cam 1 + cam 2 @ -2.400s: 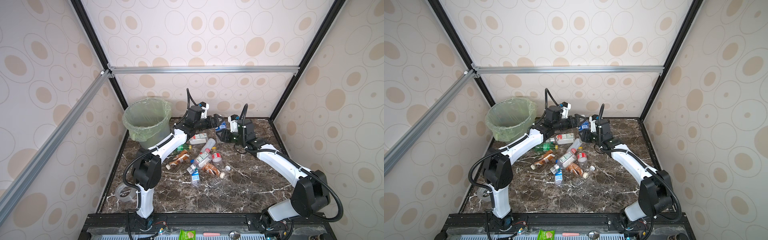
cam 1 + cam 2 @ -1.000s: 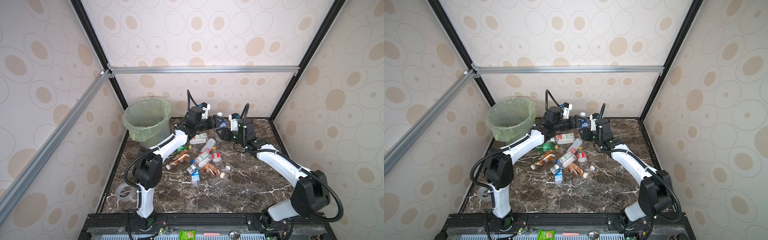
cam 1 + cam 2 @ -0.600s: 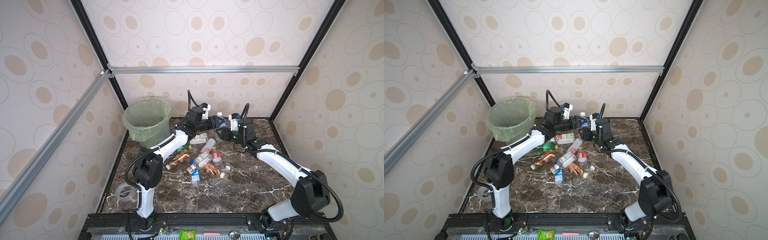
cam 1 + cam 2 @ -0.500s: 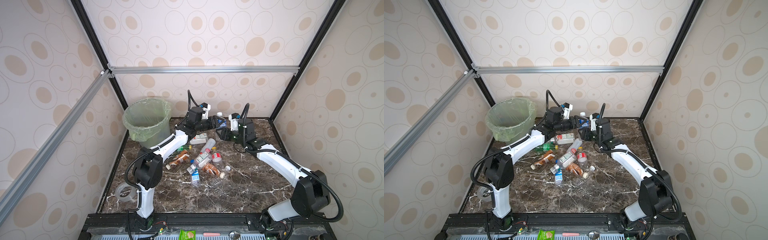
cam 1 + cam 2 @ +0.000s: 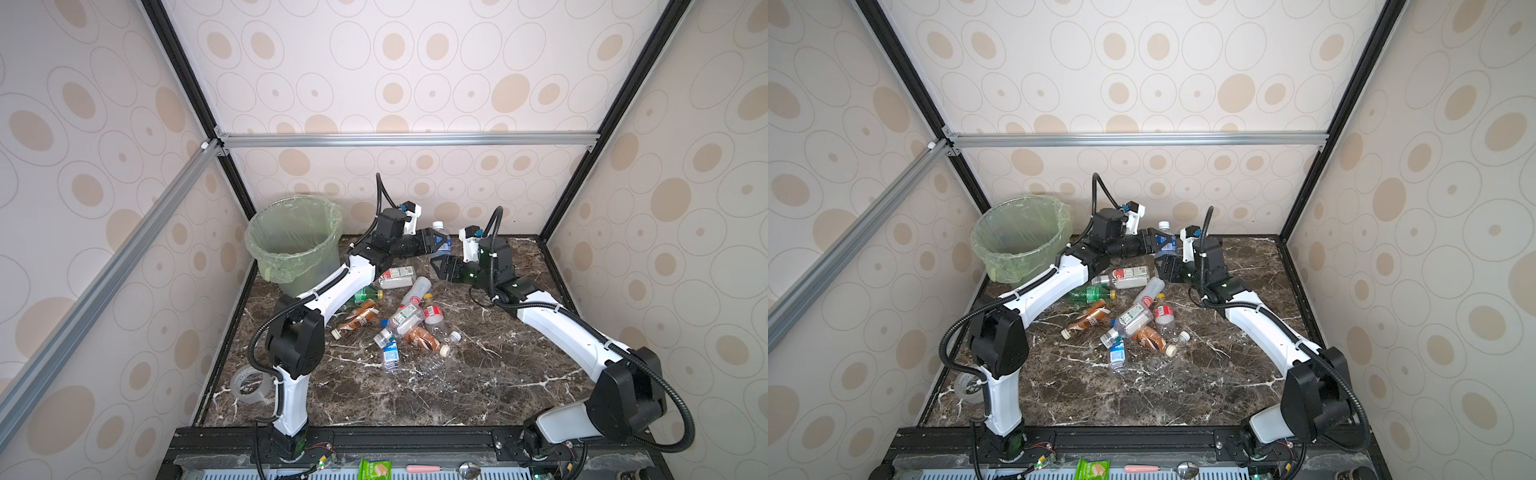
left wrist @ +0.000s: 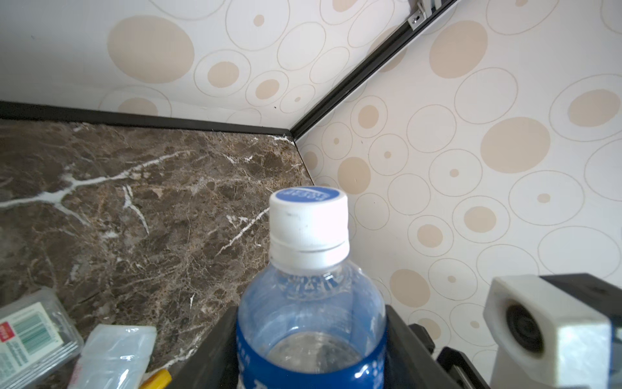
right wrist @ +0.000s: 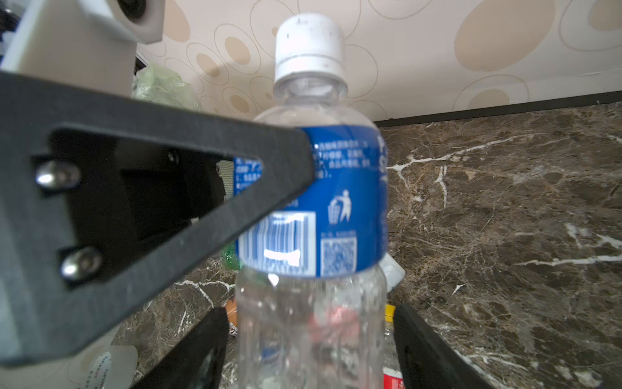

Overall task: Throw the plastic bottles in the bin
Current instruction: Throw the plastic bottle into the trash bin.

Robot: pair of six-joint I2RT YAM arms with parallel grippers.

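A clear plastic bottle (image 5: 443, 246) (image 5: 1167, 241) with a blue label and white cap stands upright above the back of the table. My left gripper (image 5: 436, 242) (image 5: 1160, 242) (image 6: 311, 323) is shut on its blue label (image 6: 311, 357). My right gripper (image 5: 435, 266) (image 5: 1163, 266) (image 7: 308, 336) is open, its fingers (image 7: 198, 340) apart from the bottle's lower body (image 7: 309, 320) on either side. Several more plastic bottles (image 5: 409, 318) (image 5: 1133, 318) lie piled mid-table, one green (image 5: 365, 294). The bin (image 5: 299, 266) (image 5: 1013, 262) stands at the back left corner.
A roll of clear tape (image 5: 249, 384) (image 5: 967, 388) lies by the left arm's base. Patterned walls and black frame posts close in the table on three sides. A green packet (image 5: 374, 469) and a spoon (image 5: 467, 469) rest on the front rail.
My left gripper has closed on the blue-labelled bottle. My right gripper, which held it before, has opened and let go.
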